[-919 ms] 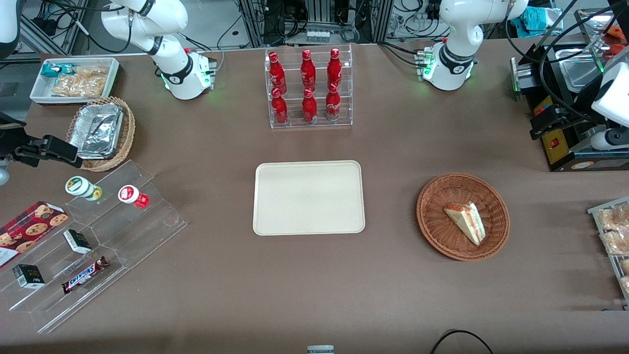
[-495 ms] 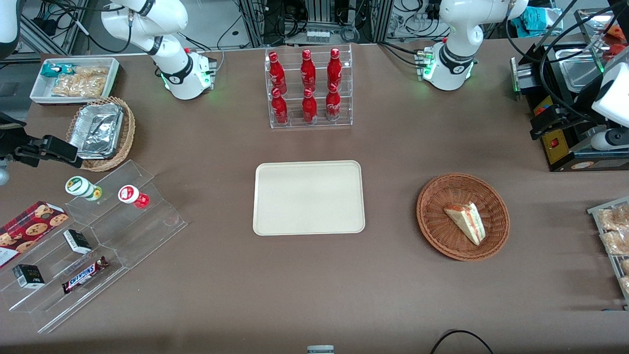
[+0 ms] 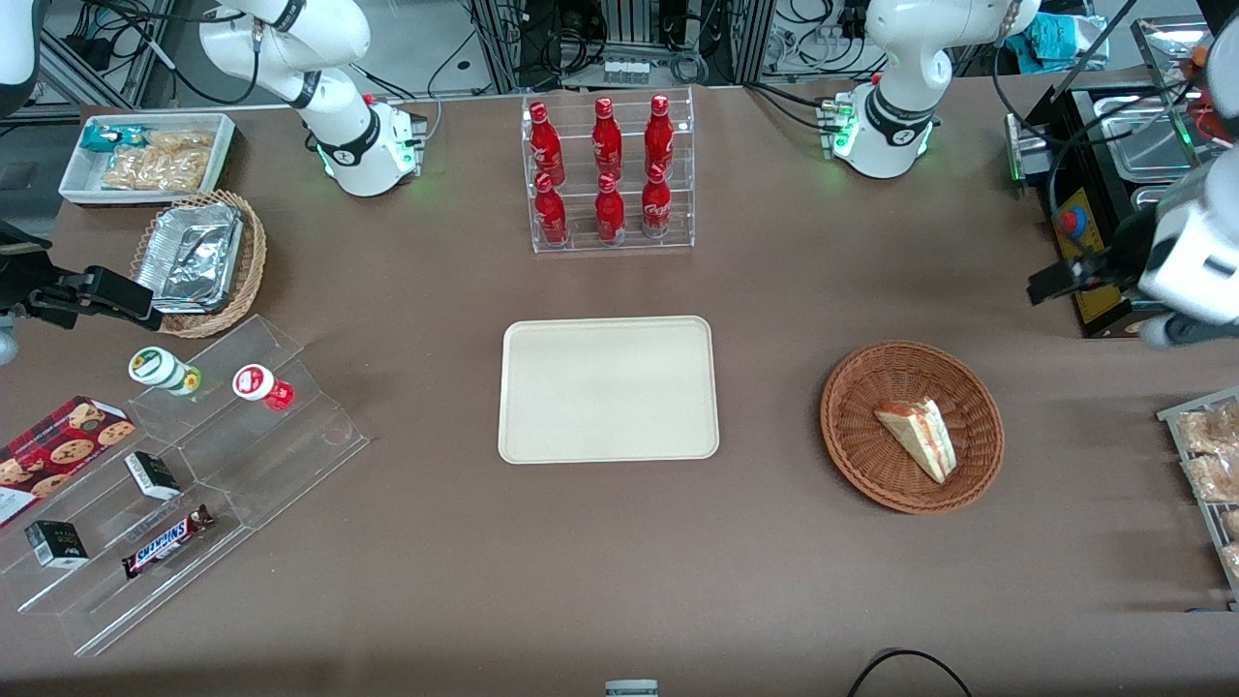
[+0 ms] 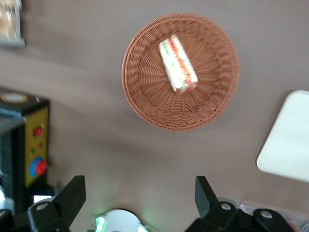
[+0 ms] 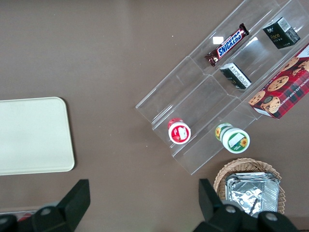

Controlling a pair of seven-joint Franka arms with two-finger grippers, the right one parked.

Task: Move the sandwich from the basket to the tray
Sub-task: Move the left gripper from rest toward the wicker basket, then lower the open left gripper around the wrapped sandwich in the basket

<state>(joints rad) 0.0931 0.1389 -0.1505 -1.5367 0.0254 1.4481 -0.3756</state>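
— Where's the sandwich [image 3: 918, 438]?

— Lying in the basket [image 3: 858, 455], well below and apart from the gripper [image 4: 140, 195]. The wrist view shows its fingers [image 4: 72, 193]: spread wide, holding nothing.

— And the tray [image 3: 608, 389]?

— Bare, on the brown counter [image 3: 774, 290], past the basket from the gripper. The front view adds a bottle rack [image 3: 608, 174].

White glossy arm [image 3: 1193, 254], black hand [image 4: 137, 200] with wedge-shaped fingers [image 4: 72, 194].
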